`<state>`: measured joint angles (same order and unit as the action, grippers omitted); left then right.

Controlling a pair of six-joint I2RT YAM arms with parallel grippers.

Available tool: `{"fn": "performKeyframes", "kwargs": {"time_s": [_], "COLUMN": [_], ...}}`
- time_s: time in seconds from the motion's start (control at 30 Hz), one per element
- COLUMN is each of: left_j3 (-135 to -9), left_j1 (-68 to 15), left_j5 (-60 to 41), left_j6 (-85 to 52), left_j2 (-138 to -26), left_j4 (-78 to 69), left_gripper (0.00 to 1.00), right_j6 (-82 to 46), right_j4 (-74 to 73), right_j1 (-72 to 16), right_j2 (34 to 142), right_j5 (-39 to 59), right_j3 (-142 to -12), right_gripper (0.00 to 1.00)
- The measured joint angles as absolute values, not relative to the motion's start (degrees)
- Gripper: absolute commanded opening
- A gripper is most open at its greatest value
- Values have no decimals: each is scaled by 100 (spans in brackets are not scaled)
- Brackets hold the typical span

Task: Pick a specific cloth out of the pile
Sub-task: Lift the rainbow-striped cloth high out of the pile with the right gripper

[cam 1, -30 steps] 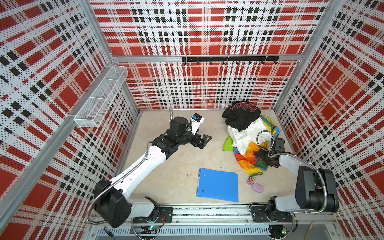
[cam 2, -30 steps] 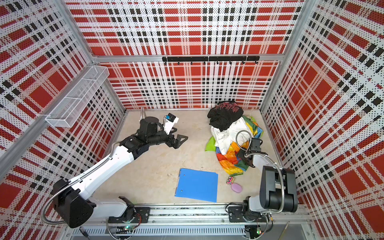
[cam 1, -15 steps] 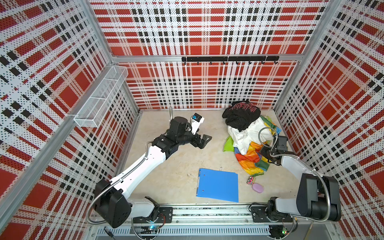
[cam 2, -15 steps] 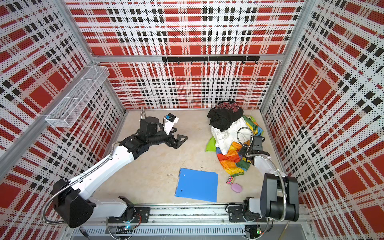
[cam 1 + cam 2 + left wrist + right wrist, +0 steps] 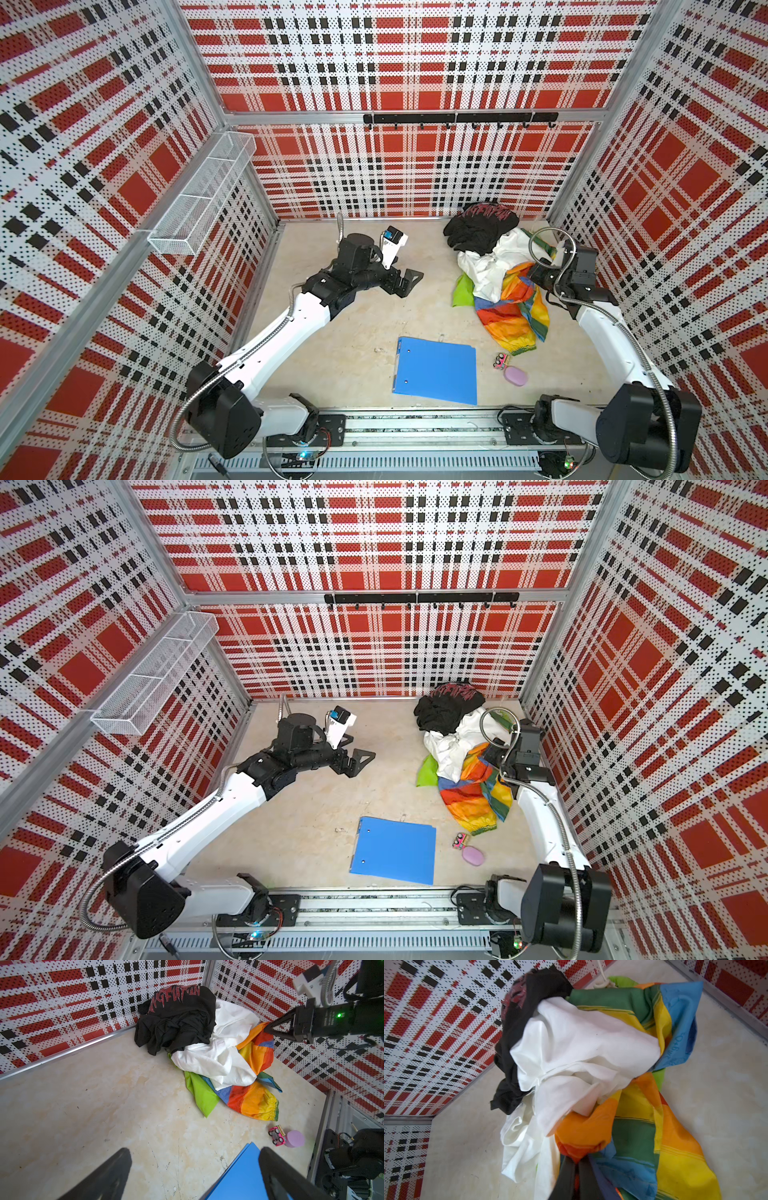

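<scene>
The pile [image 5: 478,232] lies in the back right corner: a black garment on top, a white garment [image 5: 488,262] under it, a lime-green piece at its left. The cloth [image 5: 513,307], rainbow patches of orange, yellow, red, green and blue, spreads out from under the white garment in both top views [image 5: 473,796]. My right gripper [image 5: 534,272] is shut on an orange-red fold of the cloth [image 5: 633,1136], pinched between the fingertips in the right wrist view [image 5: 577,1162]. My left gripper [image 5: 409,278] hangs open over the bare floor, well left of the pile, with nothing between its fingers [image 5: 194,1150].
A blue folder [image 5: 436,370] lies flat near the front. A pink toy car [image 5: 500,360] and a purple block [image 5: 516,376] sit right of it. A wire basket [image 5: 203,195] hangs on the left wall, a hook rail [image 5: 457,118] on the back wall.
My right gripper has shut on the cloth's fold and moved back toward the pile, raising that part of the cloth. The left arm has not moved.
</scene>
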<state>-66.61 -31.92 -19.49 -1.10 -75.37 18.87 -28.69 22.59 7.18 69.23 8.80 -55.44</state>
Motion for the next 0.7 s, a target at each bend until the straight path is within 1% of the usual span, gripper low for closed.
{"fn": "performKeyframes", "kwargs": {"time_s": [0.23,0.7], "left_j3": [-6661,-6661], "left_j1": [-3192,-3192], "left_j5": [-1951,-1949], "left_j6": [-115,-121], "left_j2": [-7537,-7537], "left_j4": [1890,1887], "left_gripper": [99,99], "right_j6": [-2694,-2495], "right_j4": [2480,2814], "right_j1": [705,609], "right_j2": [6991,7614], "right_j5": [910,1020], "right_j3": [-6224,-7778], "right_gripper": [3,3]}}
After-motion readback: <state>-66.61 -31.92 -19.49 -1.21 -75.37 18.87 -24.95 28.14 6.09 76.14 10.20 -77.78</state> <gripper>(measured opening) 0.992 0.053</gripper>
